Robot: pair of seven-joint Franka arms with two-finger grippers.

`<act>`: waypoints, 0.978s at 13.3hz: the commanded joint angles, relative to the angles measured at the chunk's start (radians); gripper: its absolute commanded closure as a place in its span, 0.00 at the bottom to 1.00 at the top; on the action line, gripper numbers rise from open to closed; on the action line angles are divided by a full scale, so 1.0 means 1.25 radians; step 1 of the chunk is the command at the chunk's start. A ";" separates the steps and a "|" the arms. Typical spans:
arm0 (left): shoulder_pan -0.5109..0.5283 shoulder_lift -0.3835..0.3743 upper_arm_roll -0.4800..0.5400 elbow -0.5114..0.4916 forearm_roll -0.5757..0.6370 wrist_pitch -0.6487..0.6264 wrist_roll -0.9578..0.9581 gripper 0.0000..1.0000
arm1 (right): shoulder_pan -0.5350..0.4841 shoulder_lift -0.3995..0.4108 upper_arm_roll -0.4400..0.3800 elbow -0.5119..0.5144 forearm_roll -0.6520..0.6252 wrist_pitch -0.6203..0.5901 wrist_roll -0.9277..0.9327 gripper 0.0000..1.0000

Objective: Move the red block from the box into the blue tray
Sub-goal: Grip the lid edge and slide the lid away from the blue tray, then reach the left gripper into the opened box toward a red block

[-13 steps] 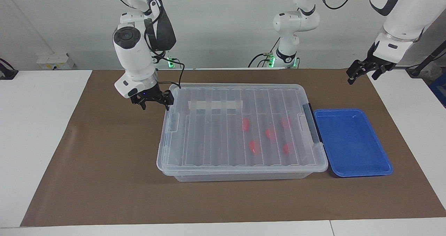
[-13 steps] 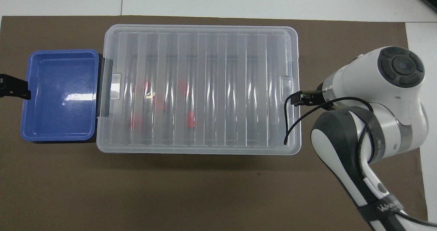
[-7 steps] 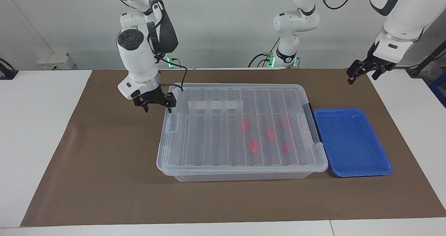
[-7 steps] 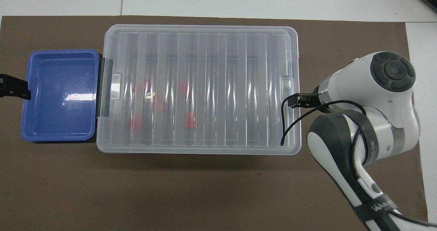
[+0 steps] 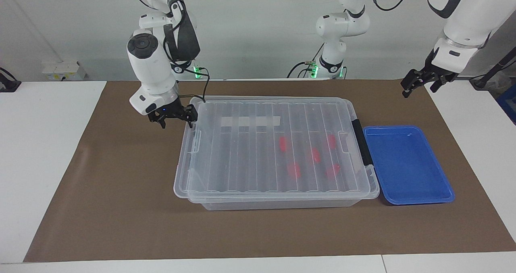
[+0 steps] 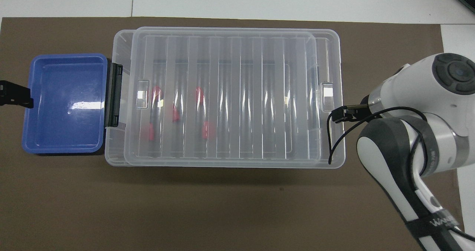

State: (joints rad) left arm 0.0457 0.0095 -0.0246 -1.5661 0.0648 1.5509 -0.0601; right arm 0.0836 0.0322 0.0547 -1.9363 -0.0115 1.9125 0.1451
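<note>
The clear box [image 5: 274, 203] stands mid-table with its ribbed lid [image 5: 250, 152] pulled askew toward the right arm's end. Several red blocks [image 5: 284, 144] lie inside, seen through the lid, toward the blue tray's end; they also show in the overhead view [image 6: 175, 114]. The blue tray [image 5: 407, 164] sits empty against the box's black-handle end. My right gripper [image 5: 190, 116] is at the lid's end rim, open. My left gripper [image 5: 411, 85] waits in the air over the table's edge beside the tray.
A brown mat [image 5: 121, 184] covers the table under the box and tray. The box's black handle [image 5: 363, 148] lies between box and tray. A third arm's base [image 5: 332, 63] stands at the robots' edge.
The lid has come off its seat and slid toward the right arm's end, moving with my right gripper. The left arm has not moved.
</note>
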 commanded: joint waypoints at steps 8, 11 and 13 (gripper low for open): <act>-0.138 -0.030 -0.028 -0.034 -0.006 0.058 -0.308 0.00 | -0.178 -0.018 0.004 -0.029 0.002 0.006 -0.339 0.00; -0.222 -0.030 -0.029 -0.050 -0.033 0.145 -0.539 0.00 | -0.180 -0.016 0.003 -0.027 -0.006 0.006 -0.349 0.00; -0.276 -0.035 -0.028 -0.127 -0.057 0.234 -0.617 0.00 | -0.187 -0.016 0.002 -0.027 -0.008 0.009 -0.370 0.00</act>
State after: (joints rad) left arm -0.2505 0.0035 -0.0789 -1.6079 0.0194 1.7425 -0.7529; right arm -0.1287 0.0308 0.0517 -1.9442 -0.0139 1.9060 -0.2697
